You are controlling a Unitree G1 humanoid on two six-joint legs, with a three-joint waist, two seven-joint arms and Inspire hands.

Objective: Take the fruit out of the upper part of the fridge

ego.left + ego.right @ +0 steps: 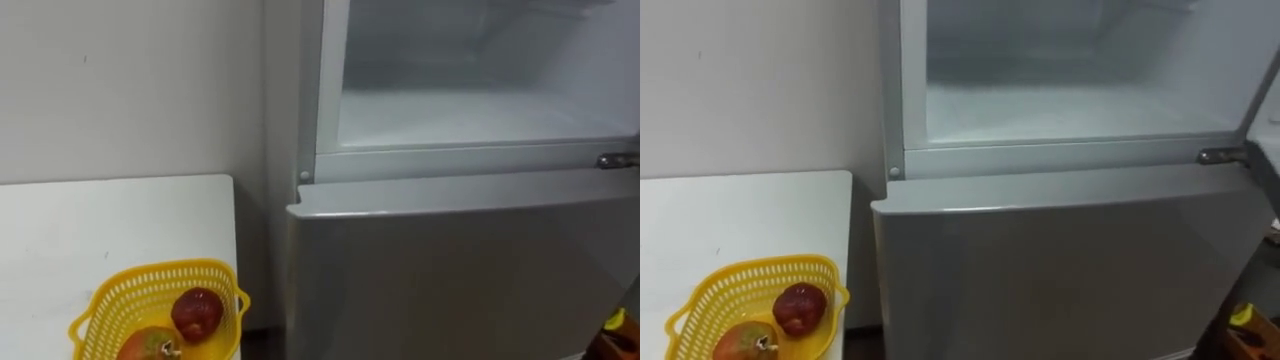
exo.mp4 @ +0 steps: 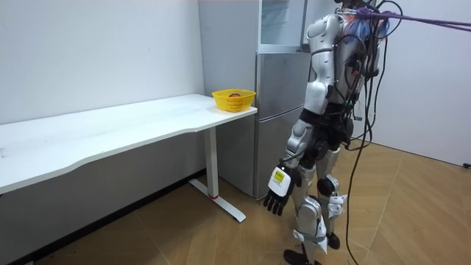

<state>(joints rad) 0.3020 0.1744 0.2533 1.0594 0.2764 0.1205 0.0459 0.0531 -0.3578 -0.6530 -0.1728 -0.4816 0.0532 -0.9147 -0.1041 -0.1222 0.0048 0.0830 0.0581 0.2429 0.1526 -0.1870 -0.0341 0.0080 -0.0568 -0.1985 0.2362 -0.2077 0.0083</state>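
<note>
Left eye view, seven o'clock: a dark red fruit (image 1: 197,313) and, just beside it at its eight o'clock, an orange-and-green fruit (image 1: 148,345) with a short stalk lie in a yellow basket (image 1: 120,285) at the fridge end of the white worktop (image 1: 100,220). These look like what the task is after, already out — the upper compartment (image 1: 470,115), open at one o'clock, shows a bare pale shelf as far as it can be seen. Below it the grey lower door (image 1: 450,270) is closed, with a metal hinge (image 1: 618,160) at three o'clock.

Each fruit should be light, firm and smooth-skinned, liable to roll and to bruise under a hard pinch. The best hold is probably round the widest part, fingers on one side and thumb opposite, away from the stalk.

In the room view the robot stands upright facing the fridge, the worktop at its nine o'clock. Its left hand (image 2: 277,197) hangs by the thigh — fingers loosely relaxed, holding nothing.
</note>
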